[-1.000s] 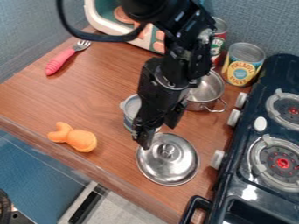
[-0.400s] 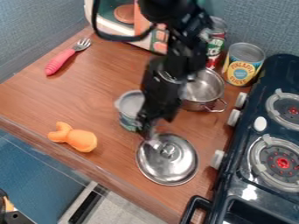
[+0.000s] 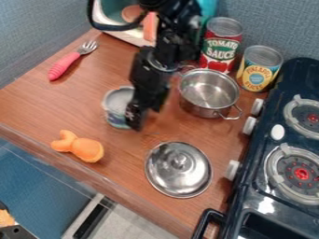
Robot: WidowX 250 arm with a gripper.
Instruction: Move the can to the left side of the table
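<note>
Camera view: can at my side, open table beyond it

I have my hand (image 3: 139, 116) low over the table (image 3: 37, 105), with the can (image 3: 116, 108) close on the view's left of me; it looks upright, and whether I touch it I cannot tell; nor can I tell whether I am grasping it or released, since blur and my own dark bulk hide the contact. The pot (image 3: 200, 111) sits on my other side; the lid (image 3: 163, 176) lies nearer the camera than I do.

The step, as I judge it, is carrying or sliding the can to the left; if I have a hold, a small lift would spare it dragging; if I am only pushing, I should press low on its wall, slow and level, because a shove near the rim could tip it. The straight way left looks best to me; it passes between the fork (image 3: 65, 64) and the toy (image 3: 81, 147), so I should not drift toward either; I should let go only once the base sits flat.
</note>
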